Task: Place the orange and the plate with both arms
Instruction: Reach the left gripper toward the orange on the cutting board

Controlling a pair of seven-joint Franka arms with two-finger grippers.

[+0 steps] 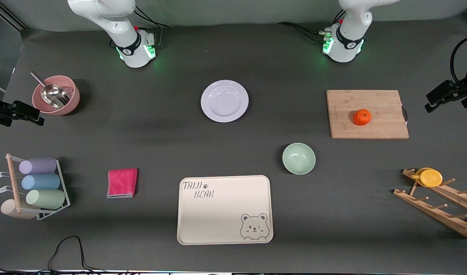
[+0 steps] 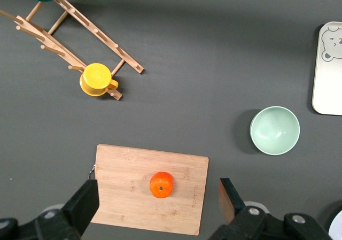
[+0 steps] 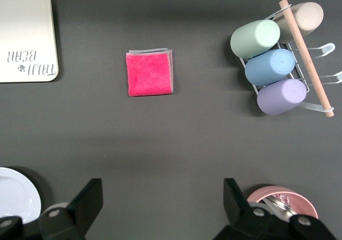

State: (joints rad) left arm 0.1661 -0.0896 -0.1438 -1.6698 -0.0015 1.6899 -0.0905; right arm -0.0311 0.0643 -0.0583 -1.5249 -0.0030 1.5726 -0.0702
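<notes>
Nothing gripped yet: left gripper (image 2: 157,210) hangs jaws apart over the orange (image 1: 362,117) on the cutting board (image 1: 382,100), right gripper (image 3: 160,210) jaws apart above bare worktop (image 1: 141,133) beside the plate (image 1: 224,101), seemingly each poised for its own pick.

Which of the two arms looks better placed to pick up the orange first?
The left one. Its open end effector hangs right above the cutting board with the orange on it. The right end effector, also open, is toward the plate and pink bowl.
</notes>
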